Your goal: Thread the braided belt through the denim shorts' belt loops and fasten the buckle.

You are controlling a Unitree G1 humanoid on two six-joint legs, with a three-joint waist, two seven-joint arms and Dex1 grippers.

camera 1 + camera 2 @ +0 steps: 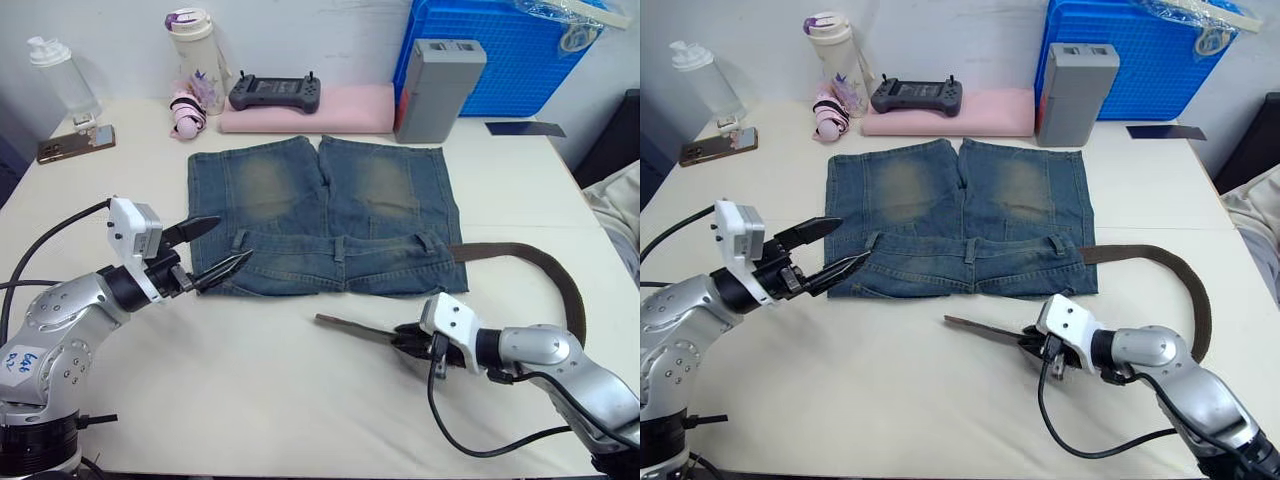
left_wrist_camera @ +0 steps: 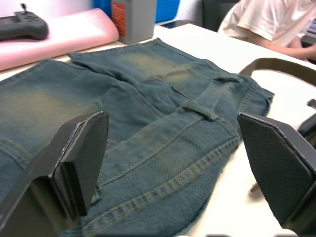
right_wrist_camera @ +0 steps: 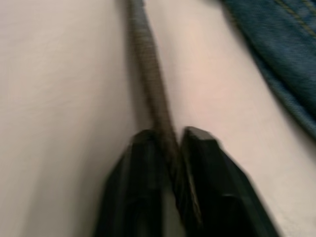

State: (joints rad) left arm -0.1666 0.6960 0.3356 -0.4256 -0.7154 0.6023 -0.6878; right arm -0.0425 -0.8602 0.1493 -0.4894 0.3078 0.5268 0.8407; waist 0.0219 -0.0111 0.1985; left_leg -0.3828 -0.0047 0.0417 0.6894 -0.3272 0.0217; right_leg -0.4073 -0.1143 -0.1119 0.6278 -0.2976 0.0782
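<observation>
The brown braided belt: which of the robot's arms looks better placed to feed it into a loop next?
Probably the right. Its pincer is shut on the brown braided belt, free end pointing along the faded blue denim shorts. The left pincer is open at the waistband's corner, holding nothing.

Right claw [image 1: 1033,343] clamped on braided belt [image 1: 985,329], below denim shorts [image 1: 960,215].

The left gripper [image 1: 218,248] is raised above the table with its fingers spread wide apart. The right gripper [image 1: 405,338] is closed, its fingers [image 3: 143,163] pinched on the braided belt [image 3: 153,84].
</observation>
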